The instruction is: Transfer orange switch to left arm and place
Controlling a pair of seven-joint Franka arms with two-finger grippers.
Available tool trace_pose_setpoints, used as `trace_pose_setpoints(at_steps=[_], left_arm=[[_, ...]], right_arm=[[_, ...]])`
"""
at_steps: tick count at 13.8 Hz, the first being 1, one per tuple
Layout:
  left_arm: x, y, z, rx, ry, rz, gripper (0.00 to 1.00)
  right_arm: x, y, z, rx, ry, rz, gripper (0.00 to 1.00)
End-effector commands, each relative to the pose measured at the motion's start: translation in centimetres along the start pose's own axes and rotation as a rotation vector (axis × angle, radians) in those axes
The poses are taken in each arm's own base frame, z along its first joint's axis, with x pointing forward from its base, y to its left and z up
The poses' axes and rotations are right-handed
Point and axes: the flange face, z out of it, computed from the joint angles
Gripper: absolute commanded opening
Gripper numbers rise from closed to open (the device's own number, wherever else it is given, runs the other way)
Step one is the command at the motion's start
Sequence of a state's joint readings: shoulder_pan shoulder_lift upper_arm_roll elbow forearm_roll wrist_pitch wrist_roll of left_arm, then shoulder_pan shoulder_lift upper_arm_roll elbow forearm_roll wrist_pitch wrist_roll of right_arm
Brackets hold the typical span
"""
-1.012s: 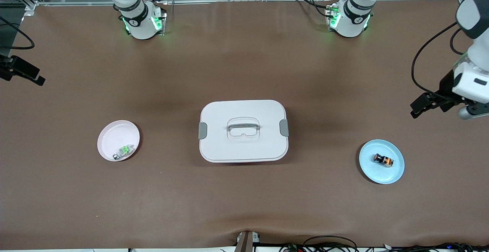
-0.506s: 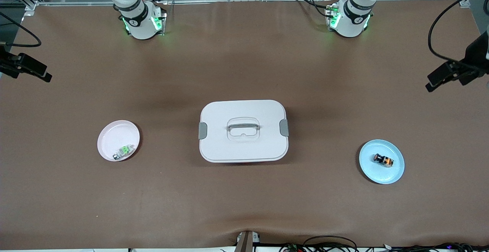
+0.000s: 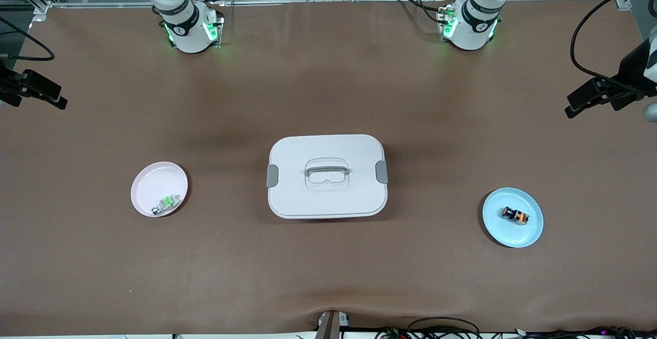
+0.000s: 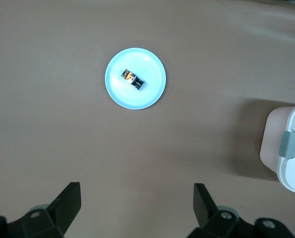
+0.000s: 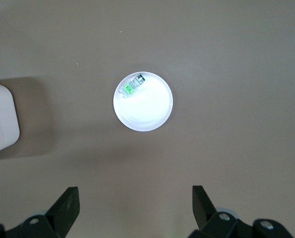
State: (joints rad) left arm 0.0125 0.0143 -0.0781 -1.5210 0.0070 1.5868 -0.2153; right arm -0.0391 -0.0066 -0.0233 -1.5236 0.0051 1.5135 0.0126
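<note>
The orange switch (image 3: pixel 515 215) lies on its side on a blue plate (image 3: pixel 495 226) toward the left arm's end of the table. It also shows in the left wrist view (image 4: pixel 133 80). The white box (image 3: pixel 327 175) stands closed in the middle of the table. My left gripper (image 3: pixel 582 101) is open and empty, high over the table's end, apart from the plate. In its wrist view (image 4: pixel 136 208) the jaws stand wide. My right gripper (image 3: pixel 49 95) is open and empty, high over the other end of the table, and its jaws also stand wide in its wrist view (image 5: pixel 135 208).
A pink plate (image 3: pixel 154 182) holds a small green-and-silver part (image 3: pixel 166 204) toward the right arm's end, also in the right wrist view (image 5: pixel 130 87). A corner of the box shows in each wrist view (image 4: pixel 286 158) (image 5: pixel 1 121). Cables run along the table's near edge.
My left gripper has drawn away from the blue plate toward the bases' side of the table's end. My right gripper has shifted slightly. Nothing on the table has moved.
</note>
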Motion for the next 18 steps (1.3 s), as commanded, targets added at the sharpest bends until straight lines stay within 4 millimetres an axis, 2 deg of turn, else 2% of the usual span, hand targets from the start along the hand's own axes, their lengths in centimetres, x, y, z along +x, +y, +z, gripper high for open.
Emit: trace_pose_setpoints(at_steps=[1, 7, 11, 13, 15, 18], left_arm=[[0.0, 0.3, -0.2, -0.011, -0.020, 0.054, 1.00], [-0.7, -0.1, 2.0, 0.007, -0.076, 0.107, 1.00], [-2.6, -0.4, 2.7, -0.002, 0.003, 0.105, 1.00], [-2.2, -0.5, 2.9, -0.003, 0.003, 0.105, 1.00], [-0.4, 0.0, 3.6, -0.004, -0.006, 0.099, 1.00], [0.7, 0.5, 4.0, 0.008, -0.075, 0.115, 1.00]], right_arm=[[-0.4, -0.6, -0.9, -0.012, 0.023, -0.017, 1.00], [-0.2, -0.3, -1.0, -0.010, 0.039, -0.010, 1.00], [-0.2, 0.1, -0.8, -0.011, 0.031, -0.004, 1.00], [-0.2, -0.1, -0.8, -0.011, 0.031, -0.007, 1.00], [-0.2, 0.1, -0.8, -0.009, 0.031, -0.004, 1.00], [-0.2, 0.1, -0.8, -0.009, 0.030, -0.004, 1.00]])
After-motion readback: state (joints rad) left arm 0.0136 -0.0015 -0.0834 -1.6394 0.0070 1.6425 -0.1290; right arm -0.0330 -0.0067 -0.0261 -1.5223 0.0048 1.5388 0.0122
